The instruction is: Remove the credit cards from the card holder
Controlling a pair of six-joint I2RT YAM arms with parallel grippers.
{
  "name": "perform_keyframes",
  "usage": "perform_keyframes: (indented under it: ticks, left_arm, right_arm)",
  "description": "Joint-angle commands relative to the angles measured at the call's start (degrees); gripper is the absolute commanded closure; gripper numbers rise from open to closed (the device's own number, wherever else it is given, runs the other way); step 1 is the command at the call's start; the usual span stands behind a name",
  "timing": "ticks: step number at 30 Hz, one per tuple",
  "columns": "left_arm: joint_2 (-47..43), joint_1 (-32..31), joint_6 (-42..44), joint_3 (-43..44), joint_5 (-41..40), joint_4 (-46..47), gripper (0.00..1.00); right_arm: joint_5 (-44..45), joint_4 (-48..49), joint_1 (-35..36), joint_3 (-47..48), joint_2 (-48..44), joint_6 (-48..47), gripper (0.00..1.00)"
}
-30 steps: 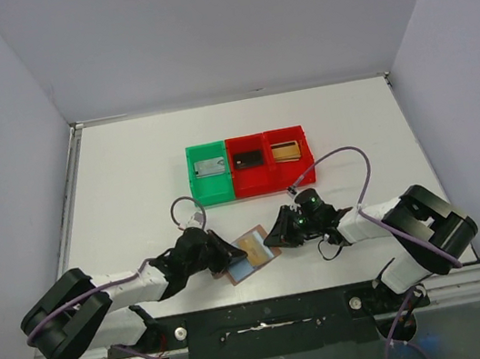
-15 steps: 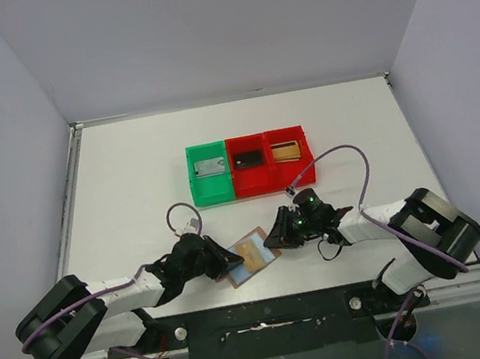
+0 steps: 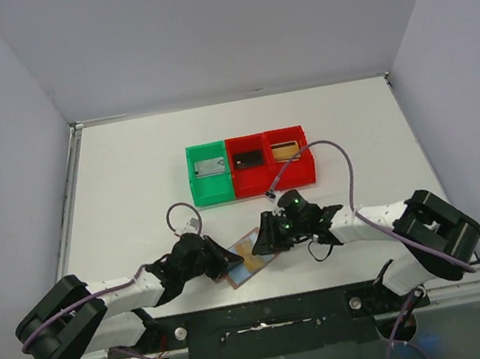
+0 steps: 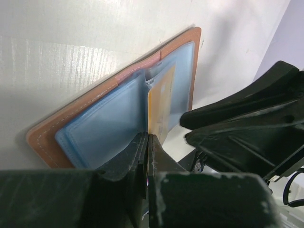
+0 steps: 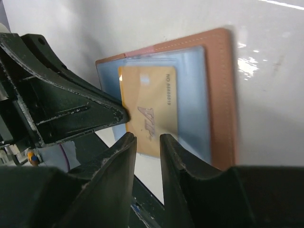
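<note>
**Open card holder (image 3: 252,261) under 2 grippers**

1 orange card (image 5: 151,102) is seen in the blue pocket. "NO." & some digits are printed on it, too tiny to be read. The right gripper (image 5: 148,142) is opened just a crack, nothing held, w/ the card's edge right at its tips. The card's edge is pinched by the left gripper (image 4: 147,145). Beyond both: 1 green bin (image 3: 193,180), 2 red bins (image 3: 308,164).
</note>
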Motion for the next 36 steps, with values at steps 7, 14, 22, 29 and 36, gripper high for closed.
perform_keyframes:
  ticks: [7, 14, 22, 29, 36]
  left_arm:
    - [-2.5, -0.2, 1.0, 1.3, -0.5, -0.6, 0.99]
    - [-3.3, -0.2, 0.5, 0.7, -1.0, -0.5, 0.82]
    - [-4.5, -0.2, -1.2, -0.8, -1.8, 0.5, 1.00]
    - [-8.0, -0.2, -1.9, -2.3, -3.2, -1.6, 1.00]
    - [-8.8, -0.2, -2.0, -2.9, -3.6, -1.9, 0.97]
  right_arm:
    - [4.4, -5.6, 2.3, 5.7, 9.5, -0.8, 0.77]
    - [5.8, -7.2, 2.3, 5.4, 10.4, 0.0, 0.79]
    - [6.2, -7.6, 2.2, 5.3, 10.6, 0.5, 0.81]
    - [6.7, -7.6, 1.5, 4.8, 10.0, 1.0, 0.81]
    - [6.2, -7.1, 1.3, 4.8, 10.2, 1.1, 0.82]
